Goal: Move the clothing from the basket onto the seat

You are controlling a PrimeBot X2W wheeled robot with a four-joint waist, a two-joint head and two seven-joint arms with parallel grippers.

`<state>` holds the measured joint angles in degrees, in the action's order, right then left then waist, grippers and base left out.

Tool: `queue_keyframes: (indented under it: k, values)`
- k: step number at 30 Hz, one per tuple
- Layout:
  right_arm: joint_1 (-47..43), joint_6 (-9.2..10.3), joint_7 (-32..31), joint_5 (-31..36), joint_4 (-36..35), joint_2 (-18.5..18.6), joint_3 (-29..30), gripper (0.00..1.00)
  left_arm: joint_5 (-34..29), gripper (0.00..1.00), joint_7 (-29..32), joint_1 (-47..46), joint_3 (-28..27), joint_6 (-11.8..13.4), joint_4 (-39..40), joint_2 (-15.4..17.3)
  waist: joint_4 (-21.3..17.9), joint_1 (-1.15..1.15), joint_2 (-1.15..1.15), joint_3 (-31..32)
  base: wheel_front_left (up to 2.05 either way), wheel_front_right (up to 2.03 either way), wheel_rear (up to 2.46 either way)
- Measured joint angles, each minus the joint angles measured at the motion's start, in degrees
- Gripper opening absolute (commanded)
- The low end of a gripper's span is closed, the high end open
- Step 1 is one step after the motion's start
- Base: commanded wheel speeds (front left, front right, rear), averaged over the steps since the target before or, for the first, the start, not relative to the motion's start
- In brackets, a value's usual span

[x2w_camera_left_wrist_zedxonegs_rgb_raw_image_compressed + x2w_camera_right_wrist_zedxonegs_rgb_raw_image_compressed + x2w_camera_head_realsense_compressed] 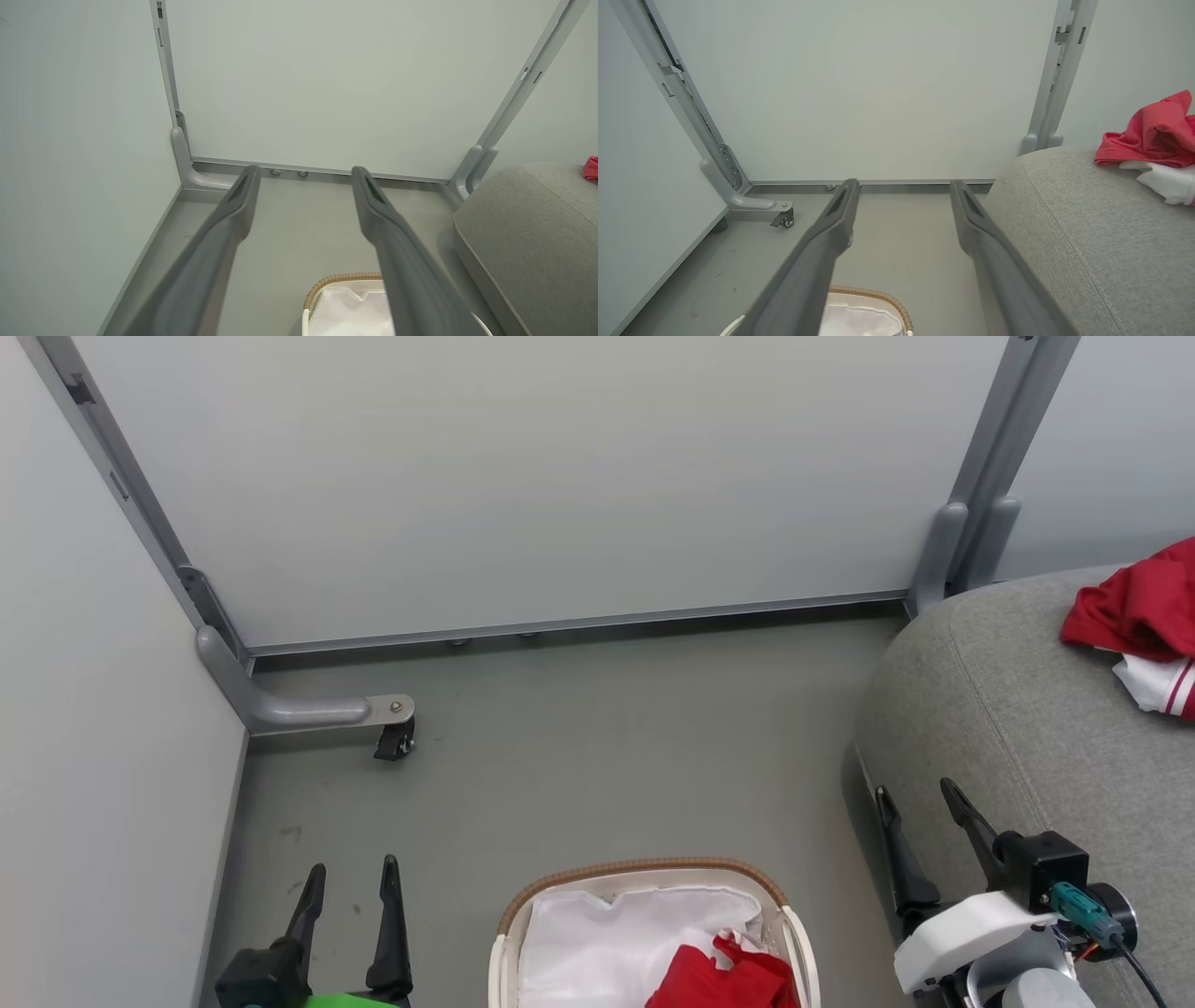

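While the left end effector (353, 879) and right end effector (915, 791) stand spread and empty, the clothing (714, 982) in the basket (644, 870) lies bottom centre, nearer the right.

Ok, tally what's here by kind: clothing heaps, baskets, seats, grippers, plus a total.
Clothing heaps: 2, red-and-white heap, red heap
Basket: 1
Seat: 1
Grippers: 2, left gripper, right gripper
Total: 6
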<state>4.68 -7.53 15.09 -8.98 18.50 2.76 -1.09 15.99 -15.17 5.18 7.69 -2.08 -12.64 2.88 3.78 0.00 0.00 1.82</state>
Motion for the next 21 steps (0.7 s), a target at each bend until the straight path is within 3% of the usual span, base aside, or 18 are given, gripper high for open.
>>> queue_keyframes:
  k: [21]
  values:
    - [-0.2, 0.0, 0.0, 0.3, -0.3, 0.0, 1.3, 1.0, -2.0, 1.0, 0.0, -1.8, 1.7, -1.0, -0.7, 0.0, -0.2, 0.0, 0.0, -0.8, 0.0, 0.0, 0.0]
